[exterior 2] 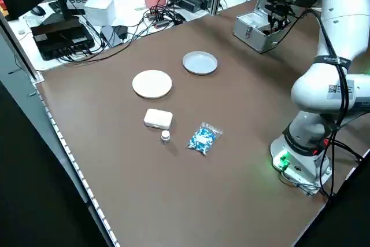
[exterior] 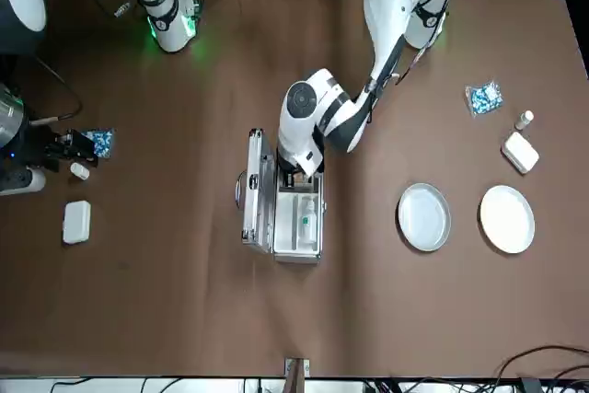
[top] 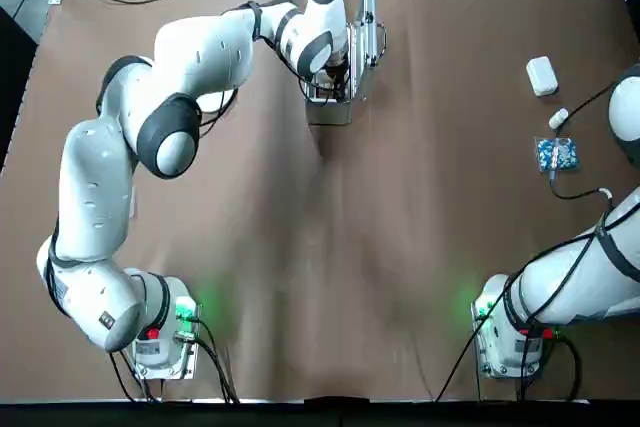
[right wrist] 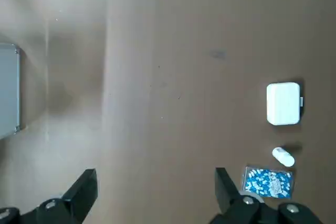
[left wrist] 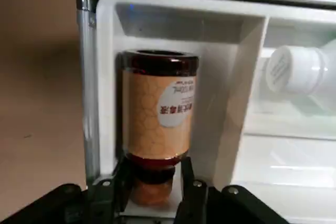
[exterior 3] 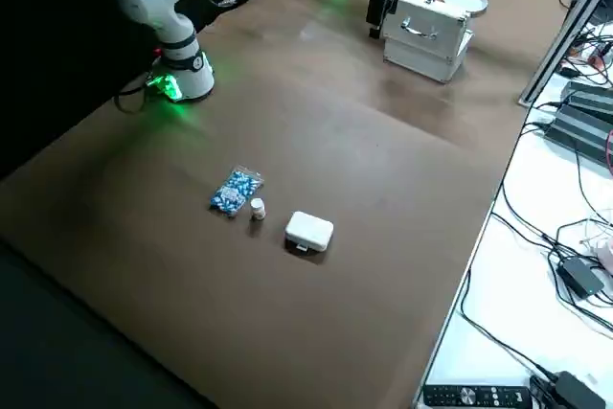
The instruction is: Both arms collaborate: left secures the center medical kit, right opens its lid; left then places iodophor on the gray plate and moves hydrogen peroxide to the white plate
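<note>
Top view: the left arm (top: 95, 182) reaches to the far side of the table, its wrist over the medical kit (top: 329, 112). The right arm (top: 570, 277) is off at the right.

Front view: the kit's lid (exterior: 259, 192) stands open on the robot's right of the box, so the opening step looks done. A pale bottle (exterior: 309, 225), probably the hydrogen peroxide, lies inside. The gray plate (exterior: 424, 217) is left of the kit, and the white plate (exterior: 507, 219) is farther left; both are bare.

Left wrist view: a dark bottle with a tan label (left wrist: 157, 114), which I take for the iodophor, lies in its own compartment. The left gripper (left wrist: 156, 174) is down at its neck, fingers spread to either side, with a slim gap showing by one of them. Picking up the iodophor seems the step in hand. The next move calls for closing squarely on the neck, then lifting clear of the compartment walls before going left to the gray plate.

Right wrist view: the right gripper (right wrist: 156, 174) hangs idle over the right of the table, fingers wide apart and nothing between them.
</note>
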Available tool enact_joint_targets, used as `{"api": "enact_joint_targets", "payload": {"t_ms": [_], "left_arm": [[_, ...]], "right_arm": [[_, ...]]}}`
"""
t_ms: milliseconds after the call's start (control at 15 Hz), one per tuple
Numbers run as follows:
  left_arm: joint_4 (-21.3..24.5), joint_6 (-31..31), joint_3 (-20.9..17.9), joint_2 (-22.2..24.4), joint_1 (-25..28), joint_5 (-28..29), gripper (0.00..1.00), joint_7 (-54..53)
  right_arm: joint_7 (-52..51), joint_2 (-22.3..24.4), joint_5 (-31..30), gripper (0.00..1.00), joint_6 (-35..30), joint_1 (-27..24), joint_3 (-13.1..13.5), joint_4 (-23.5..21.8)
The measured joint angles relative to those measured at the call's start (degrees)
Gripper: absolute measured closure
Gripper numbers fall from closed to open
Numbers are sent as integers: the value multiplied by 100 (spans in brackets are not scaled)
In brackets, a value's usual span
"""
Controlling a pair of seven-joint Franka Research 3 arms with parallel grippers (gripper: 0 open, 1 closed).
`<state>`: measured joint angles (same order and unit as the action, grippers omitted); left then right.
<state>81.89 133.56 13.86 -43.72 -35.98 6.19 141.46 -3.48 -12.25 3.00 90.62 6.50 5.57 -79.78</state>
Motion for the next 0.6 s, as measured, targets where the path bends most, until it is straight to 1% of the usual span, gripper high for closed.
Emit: {"api": "enact_joint_targets", "payload": {"t_ms": [200,267,600], "left_arm": [[-7,1,-6,0,-1,0,59,0],[-13,2,-9,0,-1,0,67,0],[-131,15,-37,4,20,0,67,0]], "right_arm": [[0,0,0,1,-4,0,0,0],[0,0,0,1,-4,0,1,0],[0,0,0,1,-11,-4,6,-2]]}}
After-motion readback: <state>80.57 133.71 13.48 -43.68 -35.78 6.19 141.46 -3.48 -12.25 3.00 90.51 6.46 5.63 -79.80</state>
